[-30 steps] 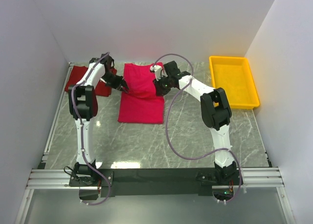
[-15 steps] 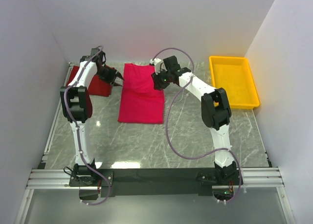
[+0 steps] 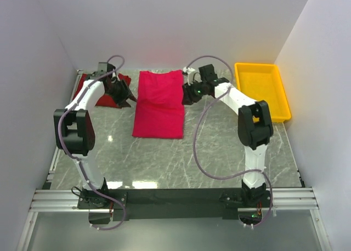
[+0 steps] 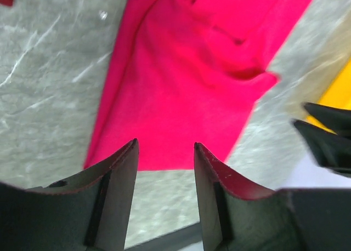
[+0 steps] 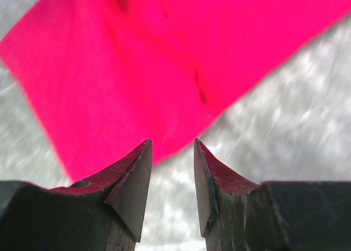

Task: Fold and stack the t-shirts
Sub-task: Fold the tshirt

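Crimson-pink soft cloth t-shirt (image 3: 160, 104) lies folded oblong, wrinkled, on veined grey stone-look table (image 3: 219, 147); I see left gripper (image 4: 164, 147) and right gripper (image 5: 173, 144) spread, pinching nothing.

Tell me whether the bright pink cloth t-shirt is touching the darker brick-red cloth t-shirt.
Apart. The top view shows a strip of grey marble table between the bright pink cloth t-shirt and the darker brick-red cloth t-shirt.

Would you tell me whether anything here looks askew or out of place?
The crimson-pink t-shirt is folded unevenly. The brick-red t-shirt lies bunched at far left, not stacked. Nothing looks damaged.
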Robot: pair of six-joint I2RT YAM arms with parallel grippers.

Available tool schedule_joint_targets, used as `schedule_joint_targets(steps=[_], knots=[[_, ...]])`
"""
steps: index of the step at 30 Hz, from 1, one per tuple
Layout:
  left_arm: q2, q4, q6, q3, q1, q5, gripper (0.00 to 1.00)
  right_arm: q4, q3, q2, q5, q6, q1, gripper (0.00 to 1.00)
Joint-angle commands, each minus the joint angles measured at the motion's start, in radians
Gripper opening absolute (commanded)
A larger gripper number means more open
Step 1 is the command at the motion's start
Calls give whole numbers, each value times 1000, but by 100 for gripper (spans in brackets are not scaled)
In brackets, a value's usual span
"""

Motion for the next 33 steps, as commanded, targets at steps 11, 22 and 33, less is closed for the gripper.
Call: schedule_joint_targets(steps=[11, 22, 33], knots=[[144, 211, 244, 91, -94, -134, 47, -10, -237, -274, -109, -13, -13, 44], [282, 149, 363, 245, -123, -204, 45, -11, -262, -300, -93, -13, -30, 44], [335, 136, 391, 269, -130, -208, 42, -18, -247, -280, -91, -11, -33, 44]])
